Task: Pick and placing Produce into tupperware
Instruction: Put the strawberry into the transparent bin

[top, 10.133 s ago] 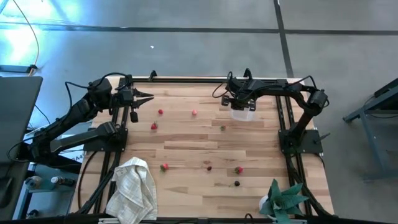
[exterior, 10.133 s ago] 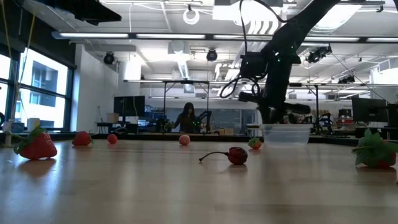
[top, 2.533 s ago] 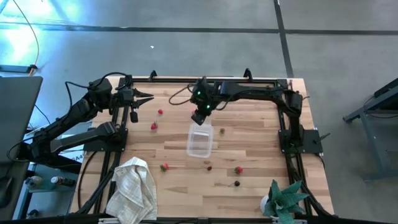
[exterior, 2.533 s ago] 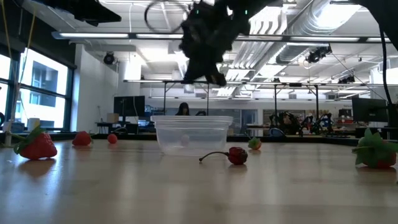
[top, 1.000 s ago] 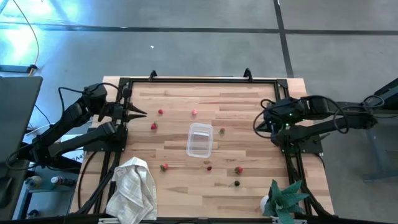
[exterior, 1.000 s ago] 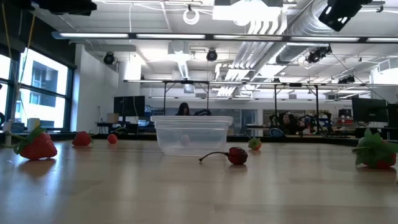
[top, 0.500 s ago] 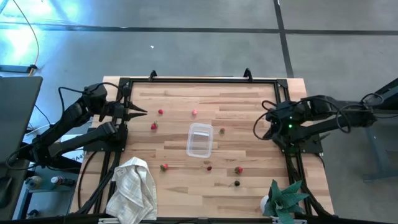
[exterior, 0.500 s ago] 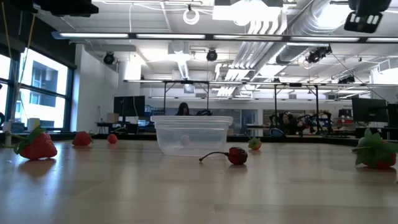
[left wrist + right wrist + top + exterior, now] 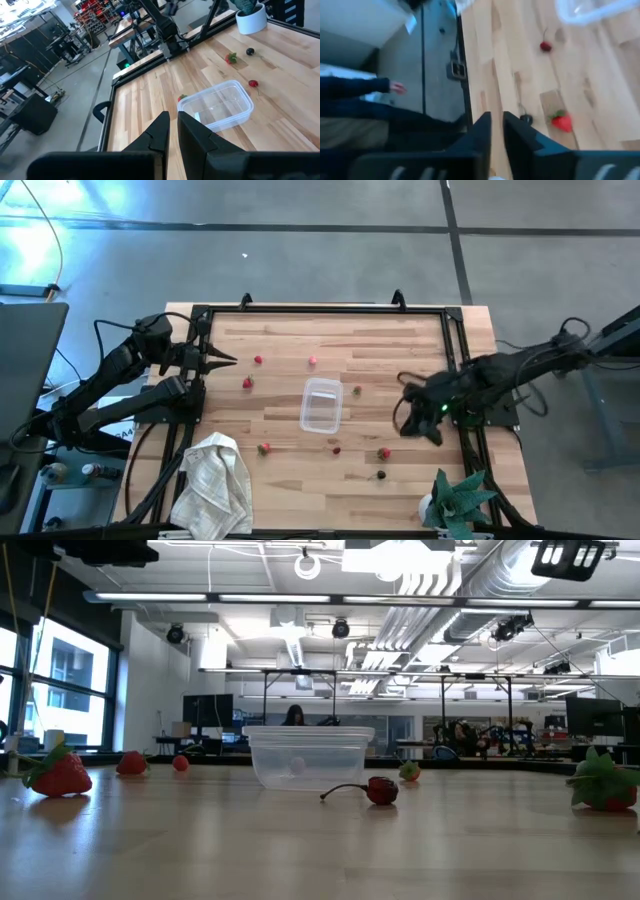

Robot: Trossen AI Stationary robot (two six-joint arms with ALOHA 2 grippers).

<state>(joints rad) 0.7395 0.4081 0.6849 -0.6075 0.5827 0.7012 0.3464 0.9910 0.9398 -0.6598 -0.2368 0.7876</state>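
Clear plastic tub (image 9: 321,405) with round corners, sitting flat near the middle of the bench (image 9: 290,480), nothing inside that shows. Smooth pale wood planks all over, with a dark metal frame along the edges.

Small round berries (image 9: 258,360) scattered all around the tub, none touching it: red ones toward the far edge and the left edge, a greenish one (image 9: 357,390) just beside the tub on its right, more red and dark ones between the tub and the near edge. Seen level from the bench top, a red one with a thin stem (image 9: 381,789) in front of the tub.

Soft crumpled white cloth (image 9: 213,483) at the near left corner. Spiky teal plant (image 9: 455,500) at the near right corner.

Left gripper (image 9: 228,361) at the left edge, thin dark fingers pressed together, holding nothing. Right gripper (image 9: 410,420) over the right edge near the frame, fingers (image 9: 485,131) a narrow slit apart, holding nothing.

Plenty of bare wood around the tub on every side.
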